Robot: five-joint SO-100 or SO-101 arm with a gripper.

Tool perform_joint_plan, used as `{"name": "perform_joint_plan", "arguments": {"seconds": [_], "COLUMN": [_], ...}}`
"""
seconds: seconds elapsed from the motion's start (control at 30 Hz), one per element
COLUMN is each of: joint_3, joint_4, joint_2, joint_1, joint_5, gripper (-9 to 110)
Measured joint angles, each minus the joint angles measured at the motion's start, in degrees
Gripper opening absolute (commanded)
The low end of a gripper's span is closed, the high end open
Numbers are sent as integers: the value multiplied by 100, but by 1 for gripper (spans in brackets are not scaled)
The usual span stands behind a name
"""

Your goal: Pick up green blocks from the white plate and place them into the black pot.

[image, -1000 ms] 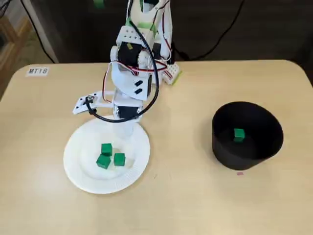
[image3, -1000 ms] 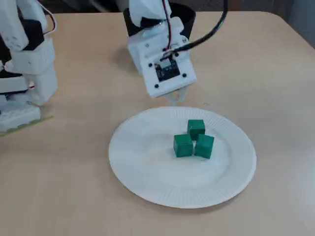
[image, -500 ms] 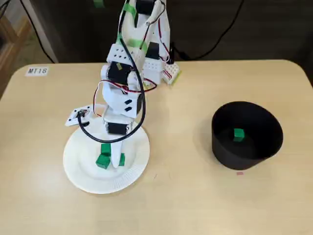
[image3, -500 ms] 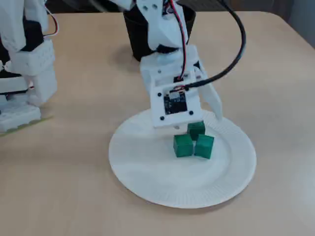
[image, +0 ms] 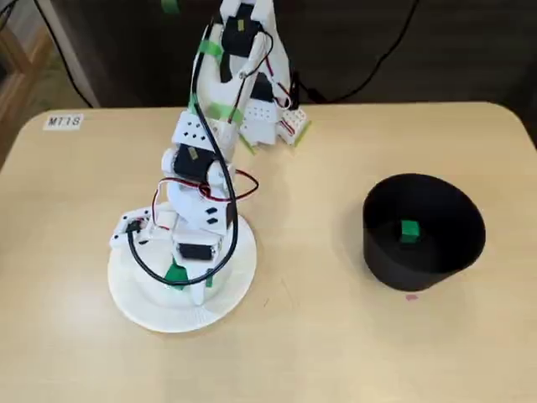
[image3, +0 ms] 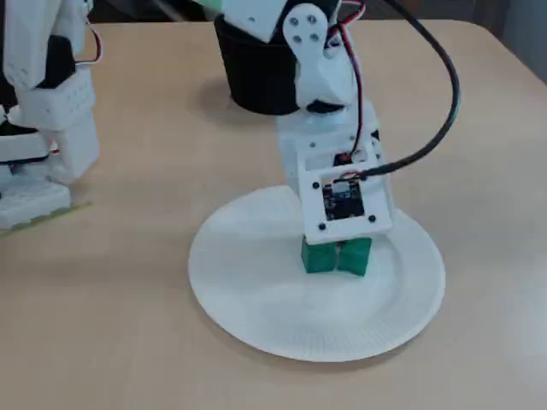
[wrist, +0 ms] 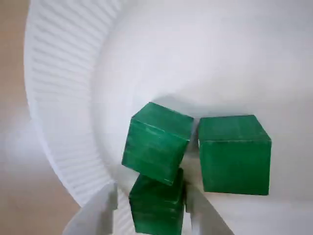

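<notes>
The gripper (wrist: 150, 196) straddles, jaws apart, one green block (wrist: 156, 210) near the white plate (wrist: 58, 98) rim; two other green blocks (wrist: 156, 139) crowd just ahead

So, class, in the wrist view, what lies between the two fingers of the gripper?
One green block, the lowest in the picture of three on the white plate, sits between the fingers; the wrist view shows it.

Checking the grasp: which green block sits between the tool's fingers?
The lowest block in the wrist view; the tilted block and right block sit beyond them.
</notes>
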Motion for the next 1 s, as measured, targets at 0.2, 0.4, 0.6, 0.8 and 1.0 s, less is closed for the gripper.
{"name": "perform_joint_plan", "arguments": {"seconds": [0.2, 0.4, 0.6, 0.8, 1.0], "joint_3": [-132, -123, -123, -62, 536], "joint_4": [202, 589, 773, 738, 281], "joint_2": [-26, 545, 2355, 3437, 3595], "joint_1": [9, -44, -1222, -3428, -5194], "joint_5": [70, -53, 246, 1037, 1626], "gripper": [-2, -2, -2, -2, -2]}}
